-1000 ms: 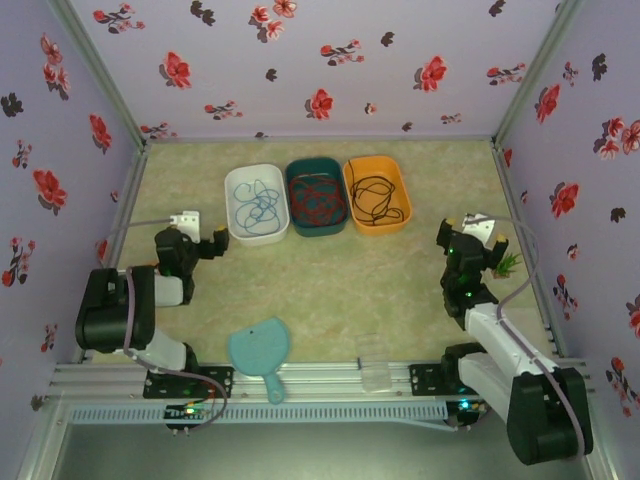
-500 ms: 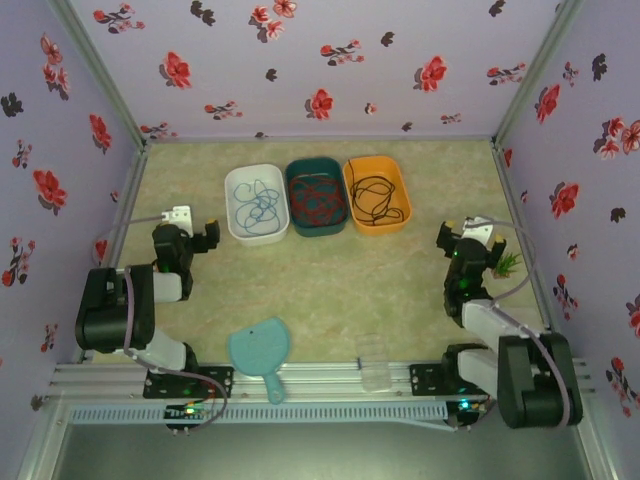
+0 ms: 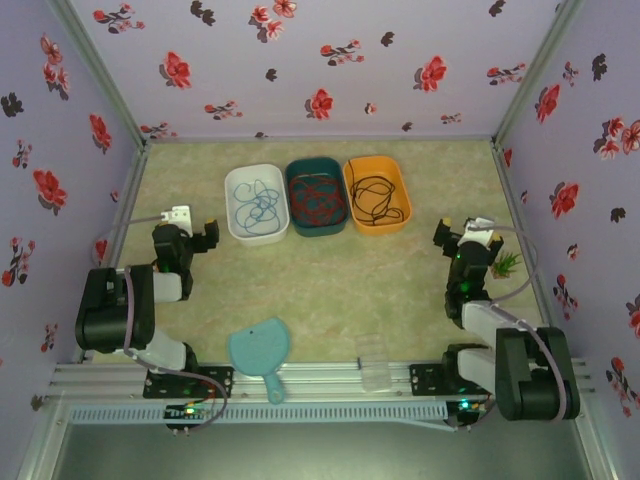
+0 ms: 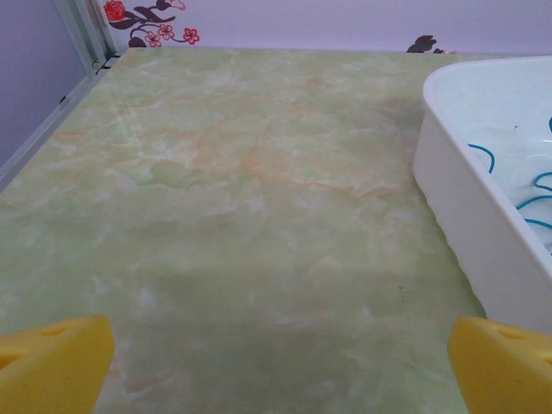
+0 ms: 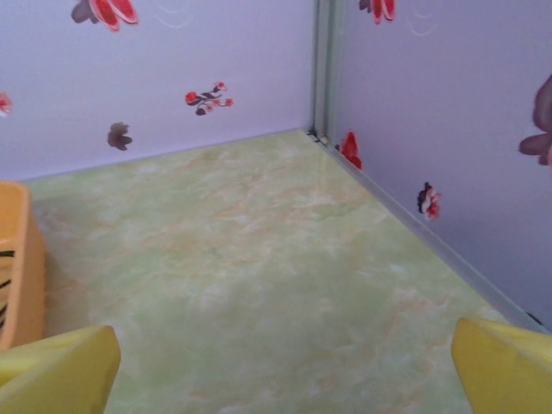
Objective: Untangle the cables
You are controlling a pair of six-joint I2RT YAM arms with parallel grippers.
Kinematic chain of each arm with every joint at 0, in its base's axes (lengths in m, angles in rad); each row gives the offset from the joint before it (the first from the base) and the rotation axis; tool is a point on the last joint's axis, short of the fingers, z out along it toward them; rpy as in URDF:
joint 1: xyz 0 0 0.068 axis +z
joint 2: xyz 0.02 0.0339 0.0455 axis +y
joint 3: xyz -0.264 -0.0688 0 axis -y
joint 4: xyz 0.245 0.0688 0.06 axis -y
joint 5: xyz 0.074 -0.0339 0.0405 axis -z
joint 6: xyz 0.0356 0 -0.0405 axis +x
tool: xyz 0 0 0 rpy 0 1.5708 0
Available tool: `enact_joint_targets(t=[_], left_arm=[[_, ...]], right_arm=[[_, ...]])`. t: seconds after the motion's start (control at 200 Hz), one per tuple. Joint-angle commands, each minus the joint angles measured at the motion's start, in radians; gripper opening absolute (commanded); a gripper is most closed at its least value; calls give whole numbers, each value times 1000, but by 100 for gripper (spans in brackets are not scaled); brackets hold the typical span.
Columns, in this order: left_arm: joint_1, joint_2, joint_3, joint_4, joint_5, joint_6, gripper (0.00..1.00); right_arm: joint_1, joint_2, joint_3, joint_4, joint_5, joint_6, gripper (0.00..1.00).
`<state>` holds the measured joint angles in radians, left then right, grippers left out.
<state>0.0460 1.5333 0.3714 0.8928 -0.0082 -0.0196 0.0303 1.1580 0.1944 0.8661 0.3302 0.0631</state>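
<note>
Left gripper (image 4: pixel 276 364) released near white tray (image 4: pixel 470 226), right gripper (image 5: pixel 285 366) released near orange tray (image 5: pixel 15 269), open table (image 4: pixel 241 190) ahead

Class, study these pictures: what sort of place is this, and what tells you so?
Probably a purpose-built robot test booth, not a lived-in room: floral walls box in a marble-patterned table, two robot arms are bolted at its near edge, and the cables lie sorted by colour in three trays.
</note>
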Motion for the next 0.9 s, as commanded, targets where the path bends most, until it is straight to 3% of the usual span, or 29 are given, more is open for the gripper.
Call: enact_joint_targets(t=[0.0, 0.18, 0.365, 0.44, 0.495, 0.585, 0.64, 0.895], left_arm=[[-6, 7, 17, 0, -22, -6, 100], [-6, 7, 18, 0, -21, -6, 100], [-6, 7, 17, -1, -22, -6, 100], [-5, 8, 17, 0, -22, -6, 100], [-6, 8, 17, 0, -22, -6, 100], [-5, 7, 17, 0, -22, -6, 100], [-6, 7, 17, -1, -22, -6, 100], [-7, 5, 16, 0, -22, -6, 100]], right_arm=[[-6, 76, -27, 151, -48, 54, 99], [-7, 224, 3, 214, -79, 43, 99], [-10, 386, -6, 378, -2, 77, 99], [-13, 430, 16, 386, 52, 90, 99], [-13, 401, 68, 267, 58, 96, 99], [-11, 392, 178, 41, -27, 66, 99], [-8, 403, 190, 35, -108, 32, 99], [-30, 403, 198, 15, -264, 12, 99]])
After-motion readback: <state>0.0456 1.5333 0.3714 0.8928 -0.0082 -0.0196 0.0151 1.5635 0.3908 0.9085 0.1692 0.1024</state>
